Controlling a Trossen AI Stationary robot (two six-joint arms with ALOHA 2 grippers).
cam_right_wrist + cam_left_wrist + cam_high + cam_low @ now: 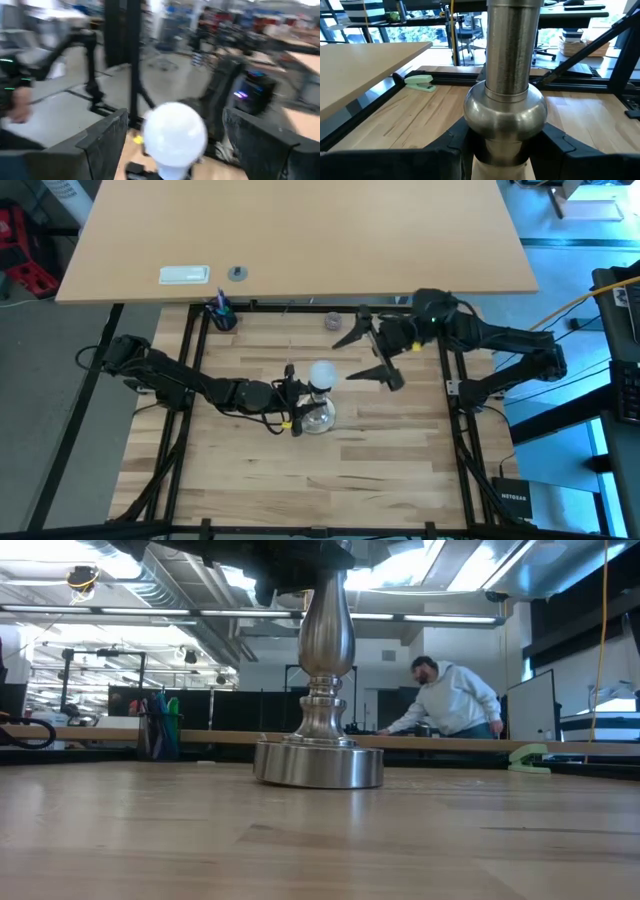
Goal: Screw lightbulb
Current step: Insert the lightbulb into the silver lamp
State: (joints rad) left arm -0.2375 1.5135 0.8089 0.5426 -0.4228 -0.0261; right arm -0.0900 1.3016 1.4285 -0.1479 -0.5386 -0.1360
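The silvery stand (512,100) fills my left wrist view, its bulging stem rising just past my own dark fingers (390,162), which sit on either side of its narrow neck. My left claw (292,402) is clenched around that stem near the middle of the desk (400,470), holding the stand upright; in the low view its round base (318,765) sits flat on the wood. The lightbulb (322,374) is seated at the top of the stand, its white globe up. How far its screw base is turned in I cannot tell.

My right claw (368,352) hangs just beside the bulb on my right, released, its two fingers spread wide and apart from the glass. From that wrist the globe (175,134) shows between the open fingers (107,137), touching neither.

A small greyish knob (333,321) lies near the desk's far edge. Beyond the desk, a person (452,700) leans over a bench.
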